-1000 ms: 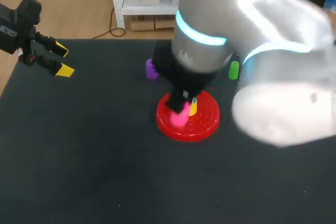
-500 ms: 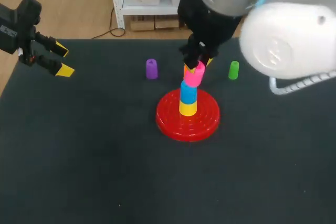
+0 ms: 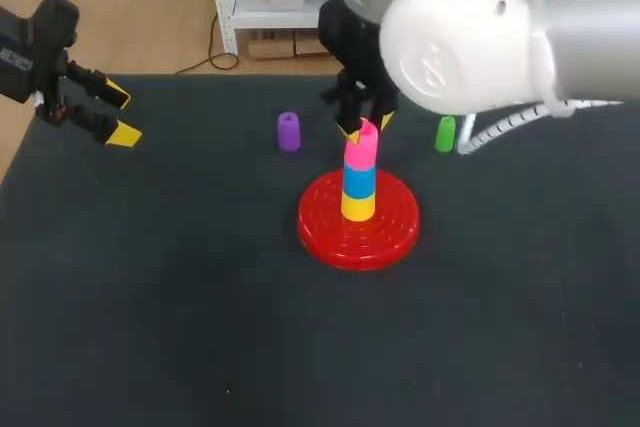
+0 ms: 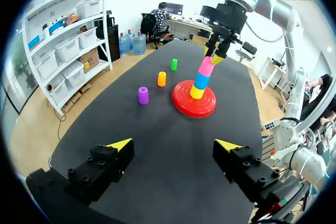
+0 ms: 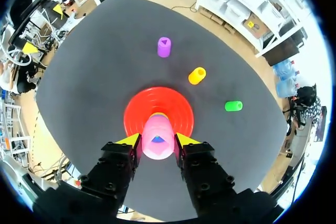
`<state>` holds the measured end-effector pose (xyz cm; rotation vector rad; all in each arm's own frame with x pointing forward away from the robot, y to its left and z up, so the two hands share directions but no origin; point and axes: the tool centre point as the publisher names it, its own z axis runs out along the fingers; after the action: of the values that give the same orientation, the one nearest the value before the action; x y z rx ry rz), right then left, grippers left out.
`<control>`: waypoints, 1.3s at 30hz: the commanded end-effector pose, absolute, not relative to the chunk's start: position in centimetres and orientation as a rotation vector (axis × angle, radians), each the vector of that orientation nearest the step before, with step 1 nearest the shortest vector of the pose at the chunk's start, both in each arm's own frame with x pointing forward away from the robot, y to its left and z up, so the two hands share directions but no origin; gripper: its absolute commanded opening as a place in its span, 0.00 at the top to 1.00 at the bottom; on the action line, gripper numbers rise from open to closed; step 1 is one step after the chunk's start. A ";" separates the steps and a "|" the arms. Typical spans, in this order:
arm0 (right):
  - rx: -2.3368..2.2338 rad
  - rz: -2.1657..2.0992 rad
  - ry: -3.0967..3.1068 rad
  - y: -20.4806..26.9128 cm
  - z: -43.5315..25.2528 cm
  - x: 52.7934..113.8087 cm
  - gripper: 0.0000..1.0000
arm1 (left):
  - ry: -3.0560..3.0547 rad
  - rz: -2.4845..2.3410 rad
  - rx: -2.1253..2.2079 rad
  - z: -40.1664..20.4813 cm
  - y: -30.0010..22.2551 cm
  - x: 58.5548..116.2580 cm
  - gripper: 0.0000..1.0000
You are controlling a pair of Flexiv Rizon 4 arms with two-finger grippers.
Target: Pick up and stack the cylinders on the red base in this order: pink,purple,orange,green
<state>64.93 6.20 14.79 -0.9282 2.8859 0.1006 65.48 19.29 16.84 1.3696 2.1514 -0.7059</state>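
Right pincer pinches the pink plastic cylinder from two sides near its upper end. In the right wrist view I see both yellow tips pressed against its flanks. Right arm enters from the right side of the head view and reaches past the middle, fingers pointing down over the stack. Left pincer is spread and hangs at the far left edge of the black table, well apart from every cylinder.

The pink cylinder is the top piece of a three-piece column. The yellow cylinder stands at the bottom, on the centre of the round, ribbed red base. The blue cylinder rests on the yellow one, and the pink rests on the blue. In the left wrist view the pink piece leans slightly off the column's axis. A small triangular mark shows on its top face.

Three cylinders are loose on the table on the far side of the base:
- The purple cylinder stands upright, to the left.
- The orange cylinder lies between the other two.
- The green cylinder is to the right.

All three are apart from the base and from each other.
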 end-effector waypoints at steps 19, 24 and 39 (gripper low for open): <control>-0.930 0.028 2.945 5.9 13.2 65.1 1.00 | 2.149 -0.704 1.368 16.8 19.3 65.4 0.00; -0.924 0.042 2.978 6.5 11.7 65.0 1.00 | 2.149 -0.704 1.368 16.8 19.3 65.4 0.00; -0.883 0.220 2.851 7.4 15.7 63.5 0.00 | 2.149 -0.704 1.368 16.8 19.3 65.4 0.00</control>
<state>64.91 8.59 14.56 -0.9046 2.9089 0.1915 65.48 19.29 16.84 1.3696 2.1514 -0.7058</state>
